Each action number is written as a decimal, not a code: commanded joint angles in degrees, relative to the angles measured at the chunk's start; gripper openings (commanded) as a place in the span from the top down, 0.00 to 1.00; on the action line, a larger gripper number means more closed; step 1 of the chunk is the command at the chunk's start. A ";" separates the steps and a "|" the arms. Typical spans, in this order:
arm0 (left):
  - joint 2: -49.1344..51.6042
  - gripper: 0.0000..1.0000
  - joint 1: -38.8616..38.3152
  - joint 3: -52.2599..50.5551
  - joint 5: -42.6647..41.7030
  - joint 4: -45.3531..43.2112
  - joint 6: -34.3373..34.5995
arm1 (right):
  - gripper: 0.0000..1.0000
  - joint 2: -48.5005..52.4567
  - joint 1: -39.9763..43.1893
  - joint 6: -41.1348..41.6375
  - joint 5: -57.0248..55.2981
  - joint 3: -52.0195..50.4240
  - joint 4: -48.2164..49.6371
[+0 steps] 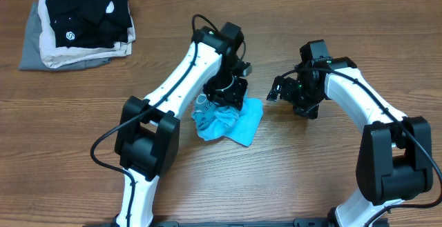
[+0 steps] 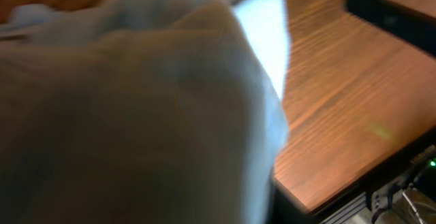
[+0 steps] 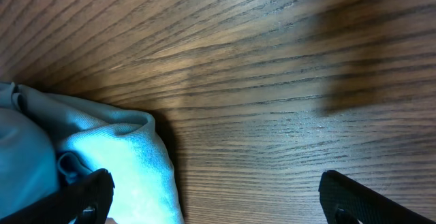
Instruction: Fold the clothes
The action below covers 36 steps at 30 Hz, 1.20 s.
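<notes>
Sky-blue crumpled thin T-shirt on brown wooden table; left gripper raised over it, grip indiscernible; right gripper spread wide, empty.

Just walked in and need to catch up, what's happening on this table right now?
Two robot arms are working on a light blue T-shirt, which lies crumpled in the middle of the wooden table, not yet folded. The left hand is raised above the table, with bunched fabric at its fingers; cloth fills its camera, so its grip is unclear. The right hand hangs open just beside the shirt, holding nothing. A stack of folded garments sits at a far corner.
</notes>
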<state>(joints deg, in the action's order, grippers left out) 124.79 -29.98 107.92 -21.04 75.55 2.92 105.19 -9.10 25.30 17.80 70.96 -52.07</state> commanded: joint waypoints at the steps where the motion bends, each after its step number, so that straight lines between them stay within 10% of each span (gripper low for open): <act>1: 0.13 0.75 -2.38 0.11 -3.17 -0.15 -1.46 | 0.00 0.37 0.07 0.26 0.31 -0.46 0.31; 12: -0.22 0.39 -1.77 21.53 2.38 12.79 -2.43 | 0.00 0.37 7.89 -1.53 0.31 6.23 -7.06; 22: 0.07 0.40 6.38 19.85 4.44 19.02 -0.79 | 0.01 0.35 9.33 -12.90 14.84 15.76 -14.56; 30: 0.07 0.42 6.75 2.27 9.42 5.35 1.68 | 0.80 0.44 -0.94 -9.55 17.07 11.37 -10.86; 36: 0.26 0.50 11.02 -2.67 7.89 -0.31 2.21 | 0.95 0.44 -8.02 -8.13 22.71 7.21 -5.79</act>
<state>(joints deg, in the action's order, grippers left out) 124.84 -21.91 106.78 -13.63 76.20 3.99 105.56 -14.55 16.36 35.24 80.16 -60.40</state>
